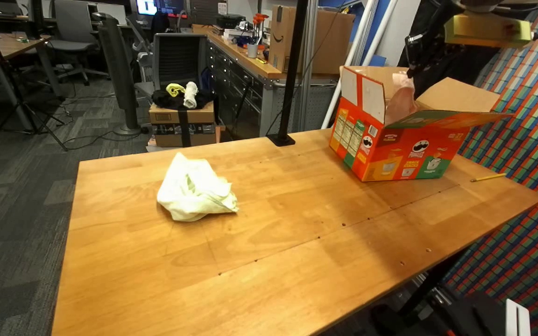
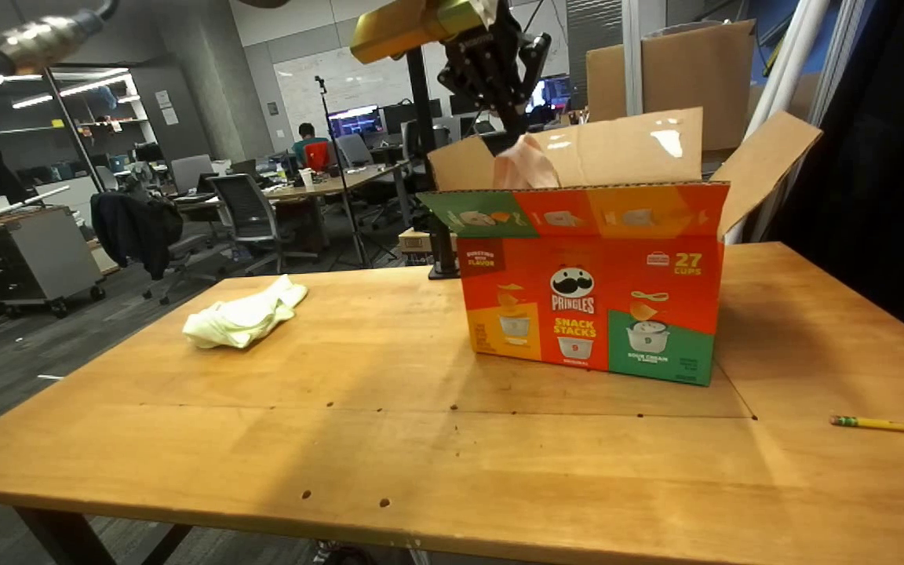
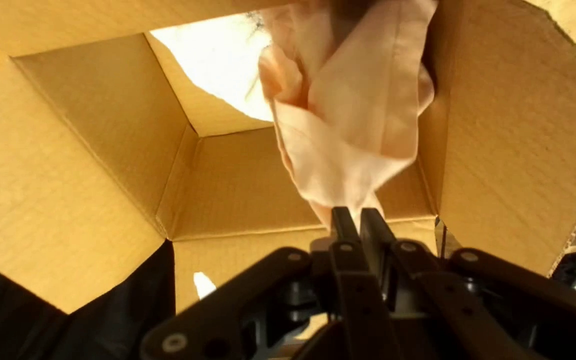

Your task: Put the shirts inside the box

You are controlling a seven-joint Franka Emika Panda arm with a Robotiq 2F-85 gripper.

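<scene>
The pink shirt (image 3: 353, 130) hangs by its gathered upper end from the pincer (image 3: 357, 212), whose two fingers stand almost together, gripping the cloth at their tips. The shirt reaches down into the open mouth of the box (image 2: 589, 290), and its upper part shows over the spread flaps in both exterior views; its lower end is hidden there. Beside the shirt, in the wrist view, a white patch (image 3: 218, 65) inside the box is too washed out to name. The box stands upright on the worktop (image 1: 297, 247). Well apart from it, the pale yellow-green shirt (image 1: 194, 198) lies crumpled on the same worktop. A yellow pencil (image 2: 891, 426) lies near the box, on the side away from that shirt. A black post (image 1: 293, 74) rises from the worktop's edge, between the crumpled shirt and the box. Farther off, an office chair (image 1: 180, 58) stands near a stack of cartons (image 1: 164, 117).
</scene>
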